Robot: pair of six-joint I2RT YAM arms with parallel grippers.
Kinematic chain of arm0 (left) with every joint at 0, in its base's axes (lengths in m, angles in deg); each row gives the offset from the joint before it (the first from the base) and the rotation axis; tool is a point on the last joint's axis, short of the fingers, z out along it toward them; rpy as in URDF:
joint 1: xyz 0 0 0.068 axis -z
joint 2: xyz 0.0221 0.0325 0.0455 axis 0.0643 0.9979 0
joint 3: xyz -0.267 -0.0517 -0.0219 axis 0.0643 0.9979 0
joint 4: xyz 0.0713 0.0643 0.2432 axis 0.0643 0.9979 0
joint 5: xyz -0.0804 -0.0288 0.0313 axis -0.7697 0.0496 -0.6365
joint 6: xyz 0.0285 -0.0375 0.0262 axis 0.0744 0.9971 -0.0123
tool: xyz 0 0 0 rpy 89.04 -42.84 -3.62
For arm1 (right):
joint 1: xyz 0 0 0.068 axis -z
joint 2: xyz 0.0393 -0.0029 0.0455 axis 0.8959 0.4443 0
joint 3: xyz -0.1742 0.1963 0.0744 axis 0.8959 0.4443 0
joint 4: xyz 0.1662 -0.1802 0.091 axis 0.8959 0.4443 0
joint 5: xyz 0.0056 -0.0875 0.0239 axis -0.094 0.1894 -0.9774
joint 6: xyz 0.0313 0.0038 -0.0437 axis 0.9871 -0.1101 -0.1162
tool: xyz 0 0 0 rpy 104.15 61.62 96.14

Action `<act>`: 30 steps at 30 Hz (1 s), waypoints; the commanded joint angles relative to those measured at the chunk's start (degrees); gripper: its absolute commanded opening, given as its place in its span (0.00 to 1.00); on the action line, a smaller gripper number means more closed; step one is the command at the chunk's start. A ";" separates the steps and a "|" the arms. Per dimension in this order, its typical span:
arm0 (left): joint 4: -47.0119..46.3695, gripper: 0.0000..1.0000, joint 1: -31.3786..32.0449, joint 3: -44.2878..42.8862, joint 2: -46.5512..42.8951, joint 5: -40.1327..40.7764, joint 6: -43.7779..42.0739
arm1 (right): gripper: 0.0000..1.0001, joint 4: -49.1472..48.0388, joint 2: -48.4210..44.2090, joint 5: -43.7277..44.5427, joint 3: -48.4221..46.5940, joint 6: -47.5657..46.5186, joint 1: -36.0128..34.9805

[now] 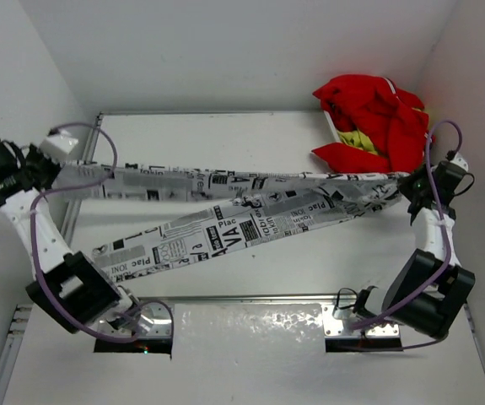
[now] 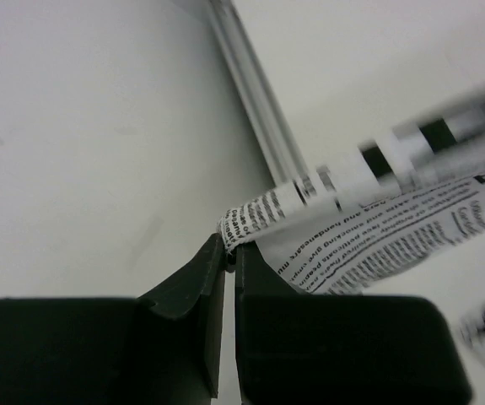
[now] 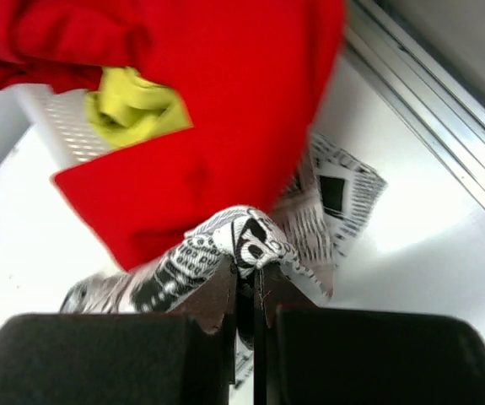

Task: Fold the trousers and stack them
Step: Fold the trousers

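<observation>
The trousers (image 1: 242,207), white with black newspaper print, are stretched across the table between both arms. One leg runs to the far left, the other lies down to the near left. My left gripper (image 1: 46,169) is shut on the end of one leg; the left wrist view shows the cloth (image 2: 377,228) pinched at the fingertips (image 2: 250,261). My right gripper (image 1: 412,187) is shut on the waist end, and a bunch of cloth (image 3: 250,236) shows between the fingertips (image 3: 218,283) in the right wrist view.
A white basket (image 1: 333,126) with red (image 1: 373,118) and yellow-green clothes stands at the far right, just behind my right gripper; the red cloth (image 3: 183,110) hangs over its rim. A metal rail (image 2: 259,101) edges the table at the left. White walls enclose the table.
</observation>
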 commanded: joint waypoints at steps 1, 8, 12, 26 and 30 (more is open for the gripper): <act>19.68 0.00 -6.22 8.36 -5.29 -7.42 -26.12 | 0.00 -6.74 -0.23 1.26 1.40 -1.60 1.90; 23.69 0.00 -7.73 23.42 -13.49 -0.83 -30.85 | 0.00 -9.04 9.44 -2.00 -5.24 -0.39 1.64; 6.48 0.00 -7.29 24.23 -14.72 -1.09 -18.98 | 0.00 -7.36 13.49 -2.17 -14.22 0.58 -0.11; 10.04 0.00 -6.59 20.97 -18.50 -9.00 -18.55 | 0.00 -14.47 14.64 -0.68 -14.43 -0.12 -4.78; 23.97 0.00 -7.29 26.76 -19.38 -9.71 -38.83 | 0.00 -18.51 14.98 -1.82 -9.15 -0.30 -4.69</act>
